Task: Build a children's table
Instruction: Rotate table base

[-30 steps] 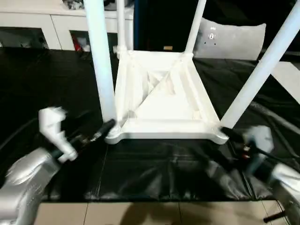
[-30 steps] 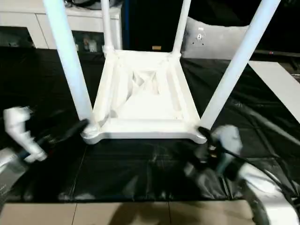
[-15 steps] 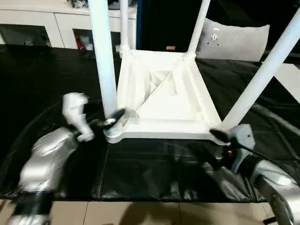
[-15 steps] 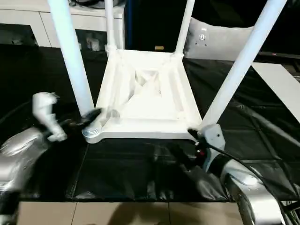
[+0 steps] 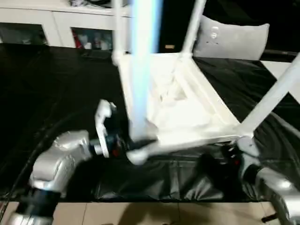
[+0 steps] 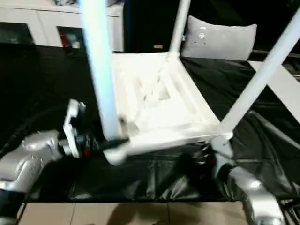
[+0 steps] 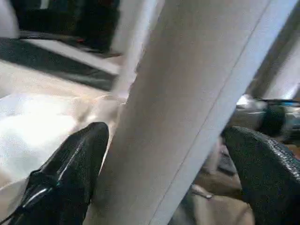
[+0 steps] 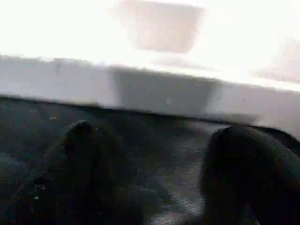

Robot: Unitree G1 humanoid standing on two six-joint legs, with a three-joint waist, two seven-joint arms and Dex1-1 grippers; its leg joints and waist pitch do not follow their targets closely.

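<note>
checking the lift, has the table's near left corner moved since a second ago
Yes. The near left corner has swung right and toward the robot across the black cloth, judged against the white cabinet; the left gripper straddles that leg.

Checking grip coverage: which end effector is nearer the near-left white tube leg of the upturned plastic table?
Left. The left end effector straddles that near-left white tube leg; the right end effector sits at the opposite near corner.

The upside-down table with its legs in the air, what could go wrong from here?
The table sits turned with its near left corner swung toward the robot, so it may tip or slide on the black cloth. The left hand straddles the near left leg with fingers spread wide, so the leg could slip free. The right hand lies open under the near edge and could get pinched.
</note>
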